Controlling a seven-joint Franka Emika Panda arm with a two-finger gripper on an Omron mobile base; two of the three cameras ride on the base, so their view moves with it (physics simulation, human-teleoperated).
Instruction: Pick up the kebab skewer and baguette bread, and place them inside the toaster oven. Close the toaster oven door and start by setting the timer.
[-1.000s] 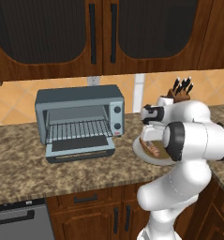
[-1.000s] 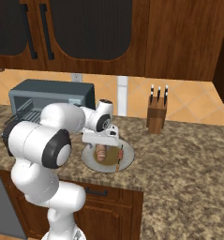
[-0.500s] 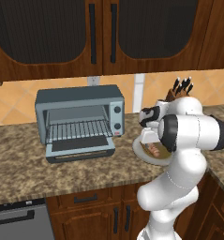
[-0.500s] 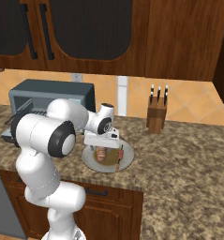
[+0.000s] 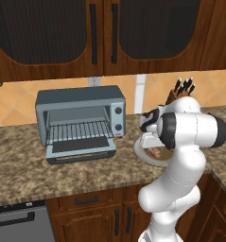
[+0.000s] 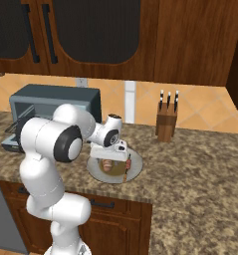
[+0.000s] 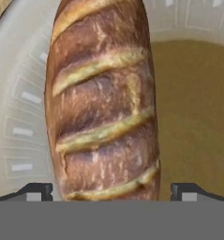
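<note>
The gripper (image 7: 108, 192) hangs low over a round grey plate (image 6: 136, 167) on the granite counter (image 6: 200, 169), its two dark fingertips (image 7: 38, 191) spread wide, one on each side of the baguette (image 7: 104, 103). The loaf lies lengthwise between them on the plate, scored crust up, and from the hand view the tips seem to stand clear of its sides, though the bottom of that view is too cramped to be sure they do not touch. In the right base view the kebab skewer (image 6: 126, 164) lies on the same plate just beside the baguette, on the side toward the knife block (image 6: 166, 124), which stands well apart near the tiled wall. The toaster oven (image 5: 81, 118) sits further along the counter, to the arm's left, under the dark wooden cabinets (image 5: 100, 33). The toaster oven door (image 5: 81, 149) is folded down flat in front of the cavity, leaving the wire rack (image 5: 79, 130) bare and in plain sight. Two round knobs (image 5: 117, 118) sit one above the other on the oven's right-hand panel.
</note>
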